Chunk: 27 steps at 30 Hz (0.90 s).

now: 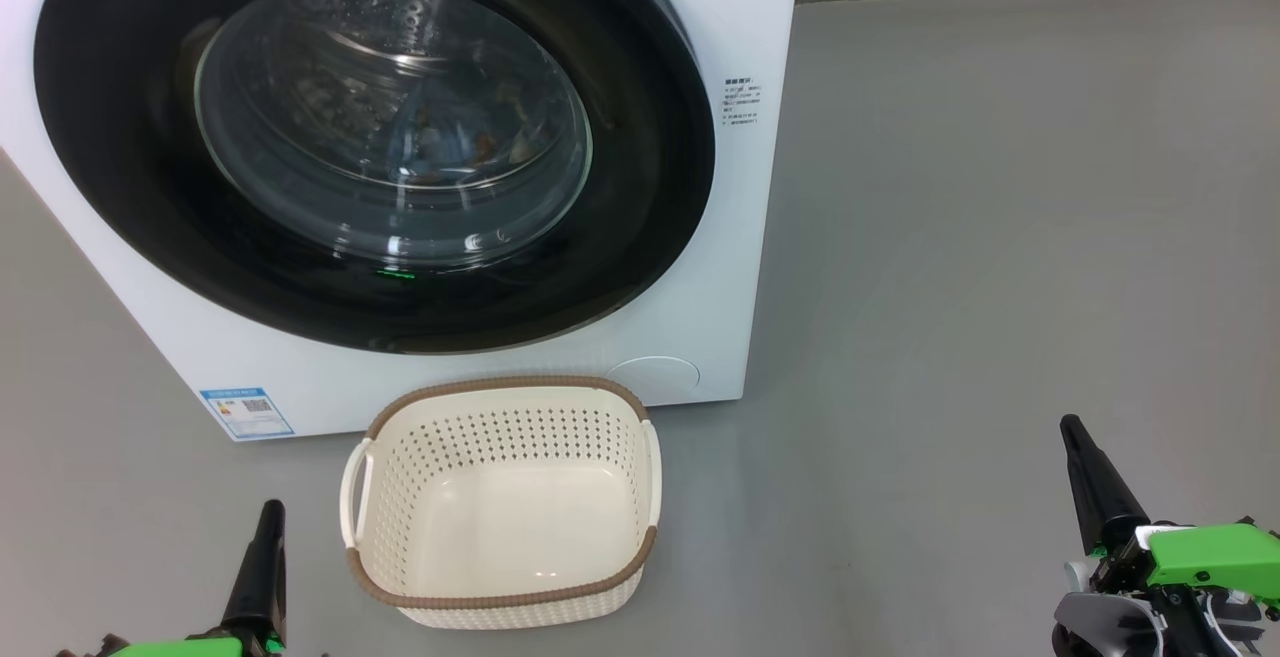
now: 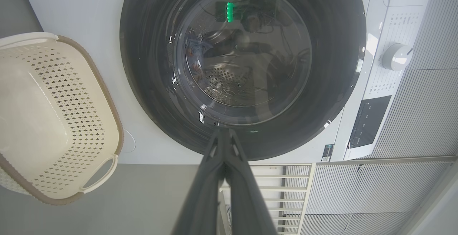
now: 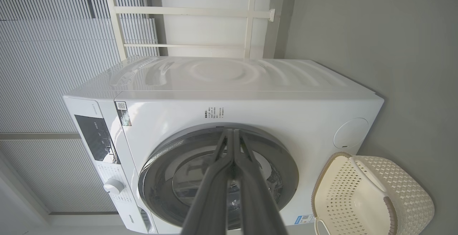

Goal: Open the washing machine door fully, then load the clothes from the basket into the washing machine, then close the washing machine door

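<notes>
The white washing machine [image 1: 760, 37] stands with its black-rimmed washing machine door [image 1: 640, 187] closed flat against the front. Through the glass, light-blue clothes [image 1: 470, 142] with orange marks lie in the drum. In front of the machine the cream basket [image 1: 500, 387] sits on the floor with nothing in it. My left gripper [image 1: 270, 512] is shut and empty to the basket's left. My right gripper [image 1: 1072, 427] is shut and empty, far off to the basket's right. The left wrist view has the left gripper [image 2: 223, 131] pointing at the door [image 2: 150, 67], beside the basket [image 2: 118, 135]. The right gripper [image 3: 232, 131] points at the machine [image 3: 222, 77].
Grey floor [image 1: 1000, 237] stretches to the right of the machine. The control panel with a white knob [image 2: 395, 57] is at the machine's top. Ribbed grey wall panels [image 3: 53, 49] and a white frame [image 3: 247, 13] stand behind it.
</notes>
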Available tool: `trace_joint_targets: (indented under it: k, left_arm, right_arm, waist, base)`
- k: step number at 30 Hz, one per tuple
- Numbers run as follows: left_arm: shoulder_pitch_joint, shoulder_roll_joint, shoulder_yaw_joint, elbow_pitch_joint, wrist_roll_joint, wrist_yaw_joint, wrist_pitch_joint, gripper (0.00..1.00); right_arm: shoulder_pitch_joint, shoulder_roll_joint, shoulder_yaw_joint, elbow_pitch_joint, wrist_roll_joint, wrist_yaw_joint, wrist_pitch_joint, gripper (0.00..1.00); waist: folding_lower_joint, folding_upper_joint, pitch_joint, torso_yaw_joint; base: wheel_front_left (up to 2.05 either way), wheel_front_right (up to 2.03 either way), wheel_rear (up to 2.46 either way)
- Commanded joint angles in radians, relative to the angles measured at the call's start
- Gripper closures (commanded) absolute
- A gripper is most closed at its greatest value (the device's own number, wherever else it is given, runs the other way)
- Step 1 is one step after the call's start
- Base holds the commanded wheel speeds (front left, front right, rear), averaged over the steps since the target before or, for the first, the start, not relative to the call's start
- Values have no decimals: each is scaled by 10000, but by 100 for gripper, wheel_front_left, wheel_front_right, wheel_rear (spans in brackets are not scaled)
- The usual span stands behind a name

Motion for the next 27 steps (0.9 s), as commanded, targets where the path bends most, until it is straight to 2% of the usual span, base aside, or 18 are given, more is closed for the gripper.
trace_joint_targets:
  k: [1,27]
  left_arm:
    - [-425,95,318,-313,-81,-23,62,100]
    - [-425,95,318,-313,-82,-23,62,100]
  right_arm:
    - [-354,-81,185,-301,35,2,43,100]
    - [-354,-81,186,-301,35,2,42,100]
  waist:
    - [0,-1,0,0]
    - [0,-1,0,0]
  base:
    - [0,0,0]
    - [0,0,0]
